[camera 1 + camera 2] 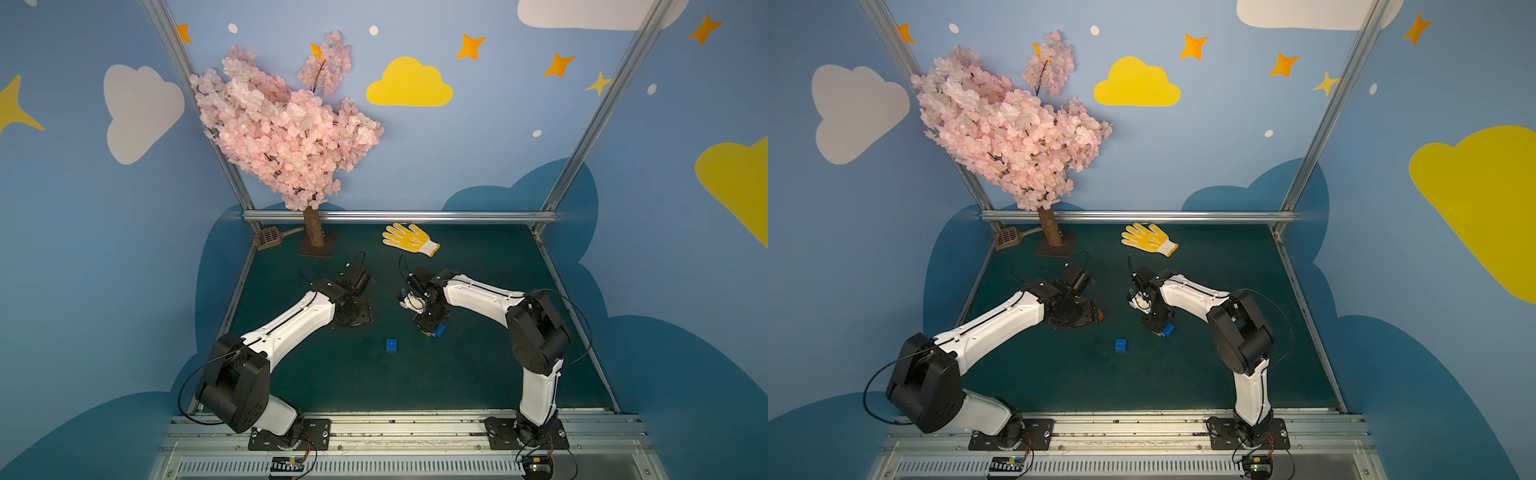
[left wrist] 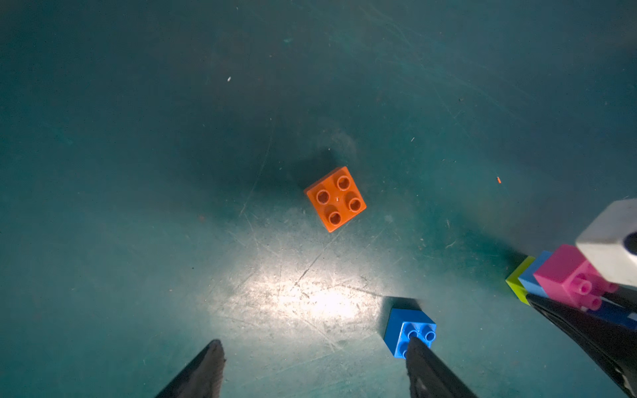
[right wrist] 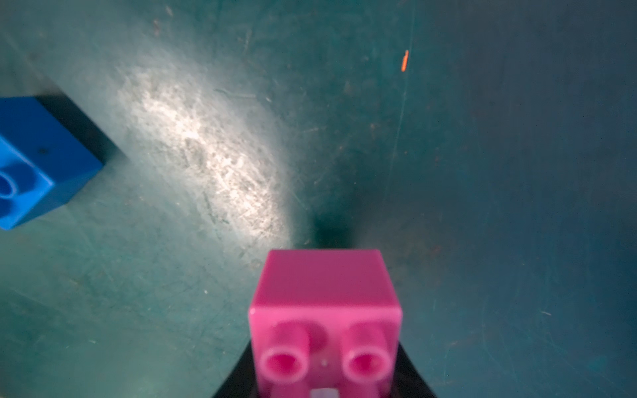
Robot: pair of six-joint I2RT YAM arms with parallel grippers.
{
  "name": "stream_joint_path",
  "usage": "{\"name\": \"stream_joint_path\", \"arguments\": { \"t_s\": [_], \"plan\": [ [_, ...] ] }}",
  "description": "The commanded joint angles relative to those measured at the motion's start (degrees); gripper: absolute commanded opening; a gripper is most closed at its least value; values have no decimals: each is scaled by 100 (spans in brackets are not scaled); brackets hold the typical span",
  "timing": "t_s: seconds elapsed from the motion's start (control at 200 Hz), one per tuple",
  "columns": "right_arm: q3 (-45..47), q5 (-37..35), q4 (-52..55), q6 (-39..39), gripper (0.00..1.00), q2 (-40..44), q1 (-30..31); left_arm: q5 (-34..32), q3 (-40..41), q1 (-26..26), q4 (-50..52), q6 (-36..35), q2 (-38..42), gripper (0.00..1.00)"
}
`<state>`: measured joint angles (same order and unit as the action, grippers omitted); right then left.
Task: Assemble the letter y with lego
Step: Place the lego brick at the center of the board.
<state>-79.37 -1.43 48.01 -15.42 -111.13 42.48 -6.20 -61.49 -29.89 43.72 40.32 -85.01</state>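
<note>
Two grippers | left gripper (image 2: 314, 343) spread | orange brick (image 2: 335, 199) plain only from left wrist | right gripper (image 1: 428, 329) pinching pink brick (image 3: 324, 303), top views hide it

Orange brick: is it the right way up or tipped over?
Right way up. The orange brick sits flat on the green mat with all four round studs facing up.

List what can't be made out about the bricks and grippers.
Orange brick: in a top view only a sliver; the left arm's wrist covers it.
Lime green brick and light blue brick: left wrist view, mostly behind the pink brick.
Right gripper: jaws under its wrist in both top views, behind the blurred pink brick in the right wrist view.
Dark blue brick: right wrist view, cut by the edge.
</note>
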Motion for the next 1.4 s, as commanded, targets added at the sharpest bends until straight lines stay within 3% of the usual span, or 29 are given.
{"name": "stream_joint_path", "arguments": {
  "t_s": [0.0, 0.801, 1.392],
  "plan": [
    [79, -24, 42, 31, 33, -71, 24, 18, 99, 27, 48, -15, 73, 83],
    [218, 143, -21, 132, 40, 151, 41, -33, 152, 35, 22, -22, 72, 83],
    [127, -65, -90, 265, 35, -107, 68, -57, 164, 36, 4, -32, 44, 83]
  ]
}}
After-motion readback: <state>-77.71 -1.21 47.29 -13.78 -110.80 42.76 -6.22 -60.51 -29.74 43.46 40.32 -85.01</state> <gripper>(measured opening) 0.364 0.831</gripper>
